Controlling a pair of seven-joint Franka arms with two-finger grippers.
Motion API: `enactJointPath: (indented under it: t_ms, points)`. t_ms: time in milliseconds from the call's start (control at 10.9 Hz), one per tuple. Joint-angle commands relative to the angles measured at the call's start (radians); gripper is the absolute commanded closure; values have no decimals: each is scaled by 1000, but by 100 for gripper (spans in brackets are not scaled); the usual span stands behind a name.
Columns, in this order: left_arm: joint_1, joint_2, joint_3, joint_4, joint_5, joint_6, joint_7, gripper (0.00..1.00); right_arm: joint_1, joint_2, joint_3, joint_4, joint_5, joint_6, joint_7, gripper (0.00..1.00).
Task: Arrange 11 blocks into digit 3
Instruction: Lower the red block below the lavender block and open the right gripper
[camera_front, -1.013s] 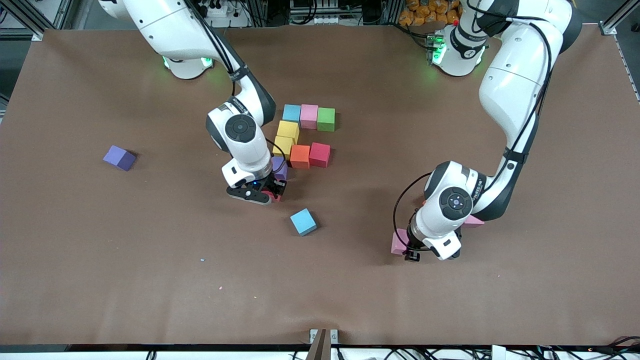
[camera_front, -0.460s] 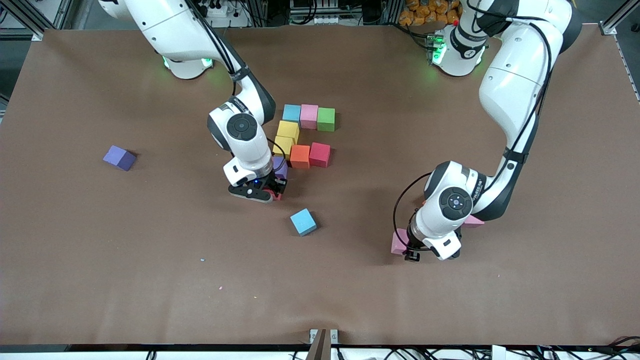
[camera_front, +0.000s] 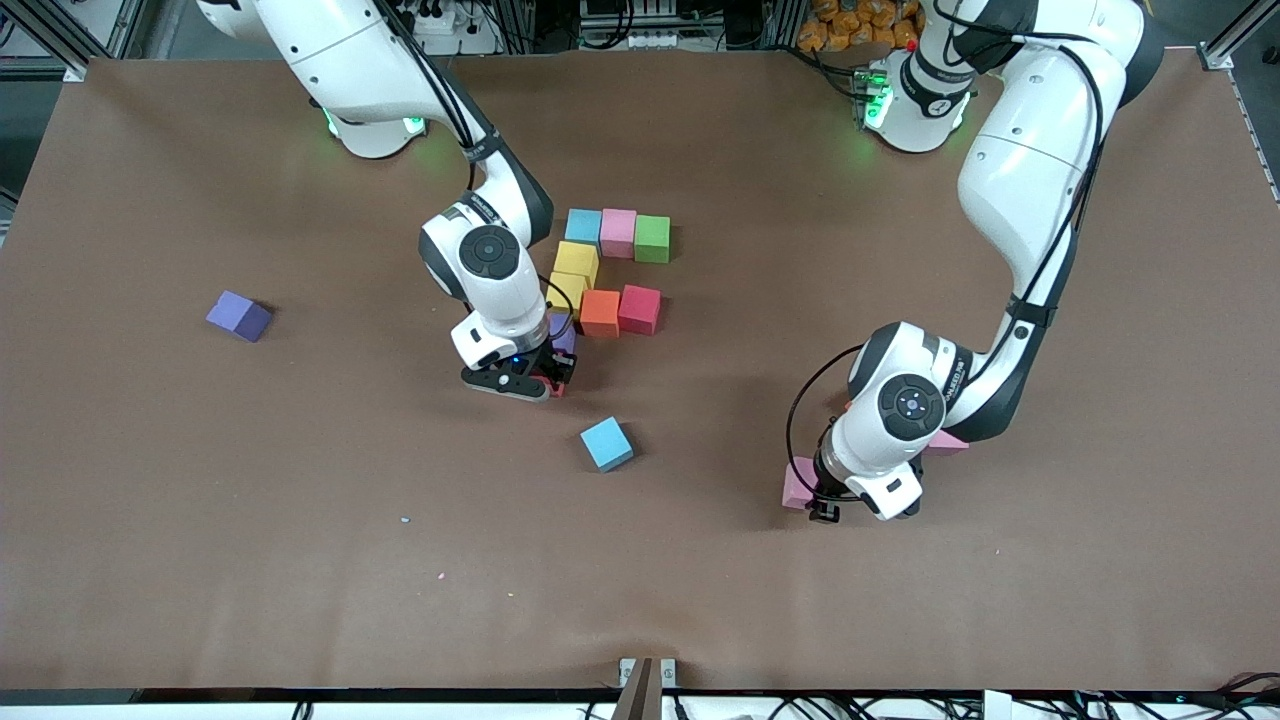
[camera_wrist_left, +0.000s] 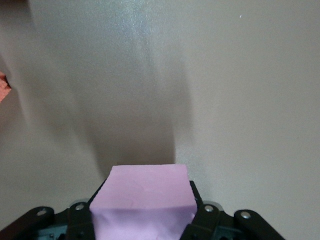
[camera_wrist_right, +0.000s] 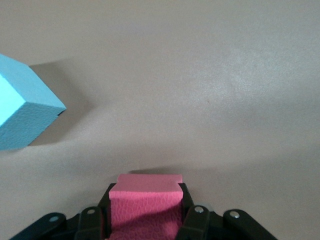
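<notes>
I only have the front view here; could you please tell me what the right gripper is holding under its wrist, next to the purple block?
Observer: The right wrist view shows the right gripper shut on a reddish-pink block.
Operator: Thank you. Is the left gripper's pink block properly between its fingers?
Observer: Yes. In the left wrist view the left gripper is shut on the pale pink block, which sits squarely between the fingers.
Operator: Does the right wrist camera see anything else?
Observer: Only the light blue block at the edge of that view, apart from the held block, with one corner turned toward it.
</notes>
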Motion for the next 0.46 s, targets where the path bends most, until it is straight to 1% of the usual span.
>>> enactJointPath:
  t_ms: [0, 92, 184, 276, 368]
  points:
    - [-4, -20, 3, -11, -8, -17, -1, 64, 14, 3, -7, -13, -25, 17, 35, 74]
    - [-4, -20, 3, -11, -8, -17, -1, 64, 17, 5, -7, -13, -25, 20, 35, 73]
    - [-4, -20, 3, -12, -8, -17, -1, 64, 20, 8, -7, -13, -25, 20, 35, 64]
    - [-4, -20, 3, -11, -8, -17, -1, 64, 20, 10, -7, -12, -25, 20, 35, 46]
    - [-4, -20, 3, -12, -8, -17, -1, 64, 20, 10, -6, -10, -26, 20, 35, 36]
